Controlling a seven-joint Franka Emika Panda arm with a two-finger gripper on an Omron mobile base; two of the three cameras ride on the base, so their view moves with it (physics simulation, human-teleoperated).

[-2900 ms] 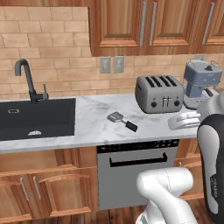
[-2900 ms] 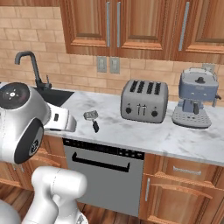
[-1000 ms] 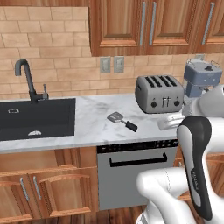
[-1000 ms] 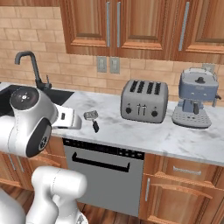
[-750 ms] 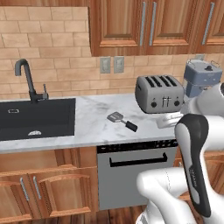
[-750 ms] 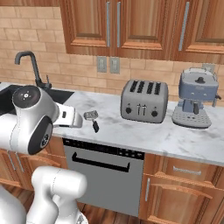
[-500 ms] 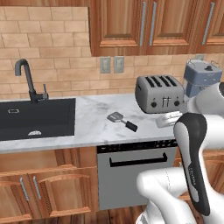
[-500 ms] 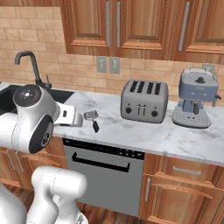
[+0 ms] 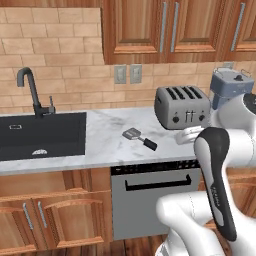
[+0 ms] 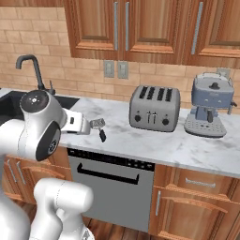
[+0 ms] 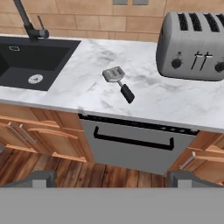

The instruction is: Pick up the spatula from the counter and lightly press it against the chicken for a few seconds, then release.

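The spatula point(image 11: 119, 83) lies flat on the marble counter point(image 11: 87, 89), its grey head towards the wall and its black handle towards the front edge. It also lies on the counter in the left base view, spatula point(image 9: 139, 139), and in the right base view, spatula point(image 10: 99, 129). My gripper point(image 11: 113, 180) is open, its two fingertips point(image 11: 37, 179) wide apart with nothing between them. It hangs short of the counter's front edge, facing the spatula from above. In the right base view the white hand point(image 10: 75, 123) sits just left of the spatula's head.
A silver toaster point(image 11: 194, 41) stands right of the spatula, and a blue coffee machine point(image 10: 211, 110) further right. The black sink point(image 11: 30, 61) with its faucet point(image 9: 30, 90) is to the left. A dishwasher front point(image 11: 131, 140) is below the counter, with wall cabinets above.
My arm has swung its elbow and brought the hand closer to the spatula. The spatula and the other things have stayed put; the gripper has stayed open.
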